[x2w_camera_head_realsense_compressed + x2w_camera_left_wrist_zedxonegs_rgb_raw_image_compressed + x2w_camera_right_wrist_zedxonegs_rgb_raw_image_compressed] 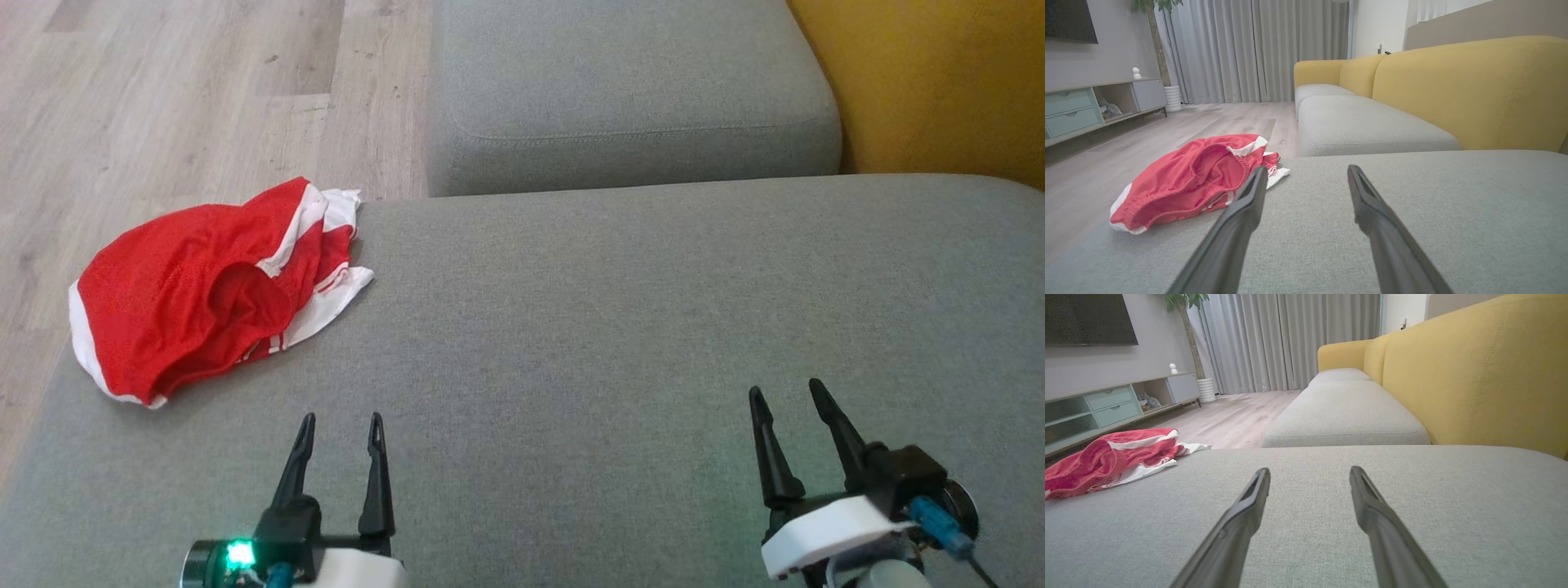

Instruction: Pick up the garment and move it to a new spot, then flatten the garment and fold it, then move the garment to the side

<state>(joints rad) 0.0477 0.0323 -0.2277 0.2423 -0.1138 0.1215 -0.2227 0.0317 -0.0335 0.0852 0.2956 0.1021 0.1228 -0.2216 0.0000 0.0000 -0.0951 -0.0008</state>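
Item: red mesh shorts with white trim, lying crumpled ahead and to the left of the left jaws and well apart from the right jaws, at the far-left corner of the grey sofa cushion. Both pairs of jaws are standing spread and empty, pointing across bare cushion. Handling, by judgement: light, limp and likely to bunch; the gathered elastic waistband, opening toward the left jaws, is offering the firmest hold.

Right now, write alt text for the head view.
A crumpled red-and-white garment lies at the far left edge of a grey sofa cushion. The left gripper and right gripper sit open at the bottom, both apart from it.
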